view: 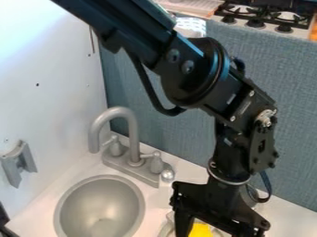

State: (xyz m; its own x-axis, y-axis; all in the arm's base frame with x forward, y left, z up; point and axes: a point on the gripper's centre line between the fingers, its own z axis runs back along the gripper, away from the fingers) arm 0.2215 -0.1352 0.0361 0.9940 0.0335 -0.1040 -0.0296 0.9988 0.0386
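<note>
The black two-finger hand [221, 227] hangs at the lower edge of the view, right of centre, below the black robot arm [201, 76]. Whether it is apart, together or clamped cannot be told. The nearest item is a bright yellow object [199, 230], directly beside the hand's black body in view; contact cannot be confirmed. A pale grey, rounded rim [167, 228] lies just left of the yellow object, apparently part of a vessel around it. To the left, a grey oval sink basin [101, 208] is set in the white surface [288, 213], with a grey arched faucet [132, 132] behind it. A textured blue-grey panel [155, 134] stands behind the arm. Hazards, as judged: the wide hand leaves little room about the rim, so a small sideways error could knock the rim and shift or tip the vessel. A descent off centre could press on the yellow object, or push it against the rim, instead of straddling it. A leftward swing at this low height could strike the silver, rounded knob [168, 175] beside the faucet's base. The black cable loop [265, 190] at the wrist lies close to the panel in view and could rub if the wrist turned.
</note>
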